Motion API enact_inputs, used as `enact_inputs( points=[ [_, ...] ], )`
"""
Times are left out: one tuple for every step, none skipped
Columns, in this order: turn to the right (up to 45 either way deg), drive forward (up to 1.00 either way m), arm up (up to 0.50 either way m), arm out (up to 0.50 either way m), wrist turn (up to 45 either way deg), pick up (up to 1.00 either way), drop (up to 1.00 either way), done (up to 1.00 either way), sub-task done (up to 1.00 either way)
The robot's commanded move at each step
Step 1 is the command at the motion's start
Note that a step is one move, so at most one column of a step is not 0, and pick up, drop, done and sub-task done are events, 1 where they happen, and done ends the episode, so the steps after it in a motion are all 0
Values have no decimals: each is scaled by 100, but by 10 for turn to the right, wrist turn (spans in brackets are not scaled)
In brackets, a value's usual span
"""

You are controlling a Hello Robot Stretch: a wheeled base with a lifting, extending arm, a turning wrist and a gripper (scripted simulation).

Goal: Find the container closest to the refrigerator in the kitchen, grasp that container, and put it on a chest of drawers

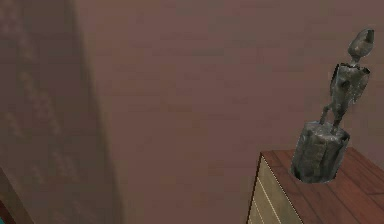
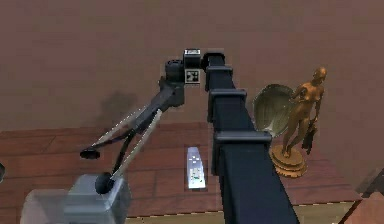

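One grey container (image 2: 78, 206) at the jaws' far end | jaws' state, hold: cannot tell

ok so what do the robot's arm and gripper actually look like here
The arm is a dark, almost black square bar built from stepped, nested segments. At its far end sit two small white squares with black marks. Left of them is the gripper, a dark blocky body with two thin grey fingers that end in small dark tips.
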Motion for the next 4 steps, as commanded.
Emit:
enact_inputs(
  points=[
    [0,0,0,-30,0,0,0,0,0],
    [450,0,0,0,0,0,0,0,0],
    [450,0,0,0,0,0,0,0,0],
    [240,0,0,0,0,0,0,0,0]
  ],
)
